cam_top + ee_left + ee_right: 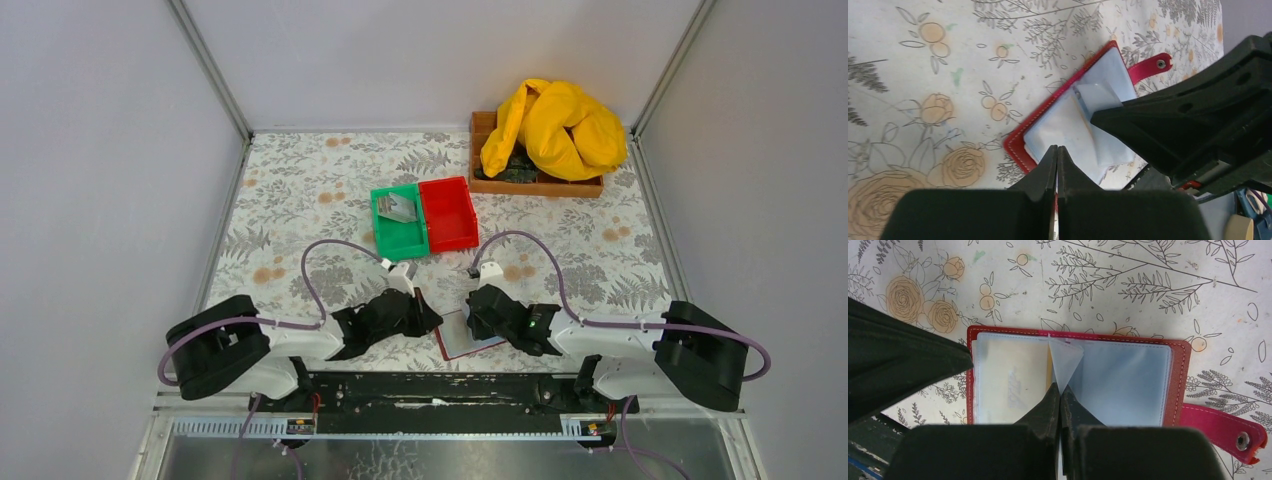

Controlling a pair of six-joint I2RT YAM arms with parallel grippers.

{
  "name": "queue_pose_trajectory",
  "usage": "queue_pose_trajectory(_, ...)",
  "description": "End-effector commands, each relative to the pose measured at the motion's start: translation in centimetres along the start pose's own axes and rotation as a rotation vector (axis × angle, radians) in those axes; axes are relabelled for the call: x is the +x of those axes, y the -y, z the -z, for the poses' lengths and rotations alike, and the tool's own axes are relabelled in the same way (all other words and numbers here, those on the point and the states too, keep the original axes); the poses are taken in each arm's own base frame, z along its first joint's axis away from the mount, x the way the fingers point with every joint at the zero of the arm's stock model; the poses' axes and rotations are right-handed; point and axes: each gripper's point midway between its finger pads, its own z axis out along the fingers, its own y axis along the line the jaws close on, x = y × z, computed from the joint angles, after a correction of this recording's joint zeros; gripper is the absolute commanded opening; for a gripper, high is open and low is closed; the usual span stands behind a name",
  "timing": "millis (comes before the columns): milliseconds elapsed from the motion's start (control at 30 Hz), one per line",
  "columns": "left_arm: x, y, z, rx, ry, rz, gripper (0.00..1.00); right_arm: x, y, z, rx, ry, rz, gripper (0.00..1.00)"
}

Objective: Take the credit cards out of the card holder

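Extraction in hand — right gripper (1060,390) pinches the open card holder's (1180,371) clear sleeve (1068,360), left gripper (1057,150) clenched at its edge — next, probably tease out the tan card (1049,367).

The card holder (458,340) lies open on the bench (300,190) between the left tool (1057,148) and right tool (1060,387). Behind it stand the left bin (403,250), perhaps holding a card (400,208), and the adjoining right bin (455,243).

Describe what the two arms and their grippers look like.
Both arms match: the left arm and right arm have white links with bulky black joint housings. A purple cable loops off each. The left gripper and right gripper have black fingers tapering to points.
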Motion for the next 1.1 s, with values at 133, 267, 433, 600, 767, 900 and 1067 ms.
queue_pose_trajectory(133, -0.2, 4.1, -0.8, 0.103, -0.013, 0.014, 0.0, -1.0, -0.9, -0.1, -0.042, 0.036, -0.066, 0.0)
queue_pose_trajectory(267, 1.8, 4.6, -2.8, 0.075, -0.117, -0.022, 0.0, -1.2, -0.9, 0.2, -0.06, 0.051, -0.085, 0.0)
queue_pose_trajectory(433, 4.4, 4.7, -5.0, 0.055, -0.215, -0.021, 0.0, -2.0, -1.1, 1.3, -0.108, 0.099, -0.096, 0.12)
queue_pose_trajectory(600, 5.0, 4.8, -5.7, 0.046, -0.239, -0.019, 0.0, -3.0, -0.8, 2.6, -0.133, 0.171, -0.115, 0.4)
queue_pose_trajectory(767, 4.3, 5.3, -5.8, 0.048, -0.223, -0.036, 0.0, -4.0, 0.5, 4.0, -0.092, 0.226, -0.128, 0.6)
queue_pose_trajectory(900, 3.4, 6.8, -5.8, 0.089, -0.197, -0.046, 0.0, -4.9, 1.5, 5.3, -0.07, 0.279, -0.141, 0.6)
queue_pose_trajectory(1067, 2.2, 8.8, -6.2, 0.125, -0.17, -0.078, 0.0, -5.4, 2.8, 6.6, -0.037, 0.321, -0.151, 0.6)
